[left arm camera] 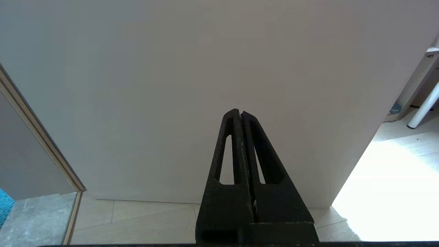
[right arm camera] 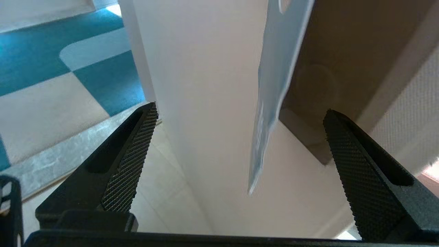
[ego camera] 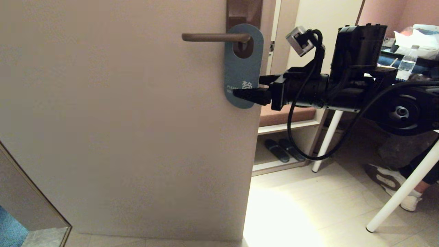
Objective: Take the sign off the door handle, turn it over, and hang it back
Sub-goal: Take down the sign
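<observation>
The sign (ego camera: 242,68) hangs by its oval hole on the door handle (ego camera: 212,37), blue side out, against the brown backplate (ego camera: 244,10). My right gripper (ego camera: 248,87) reaches in from the right at the sign's lower end. It is open, with one finger in front of the card and one behind it. In the right wrist view the sign (right arm camera: 274,79) hangs edge-on between the spread fingers (right arm camera: 128,154), touching neither, with the right gripper (right arm camera: 240,110) empty. My left gripper (left arm camera: 240,112) is shut and empty, low before the door, outside the head view.
The pale door (ego camera: 120,120) fills the left of the head view; its free edge is just right of the sign. Beyond it stand white table legs (ego camera: 327,137), slippers (ego camera: 283,149) on a low shelf, a water bottle (ego camera: 406,63) and a person's shoe (ego camera: 387,178).
</observation>
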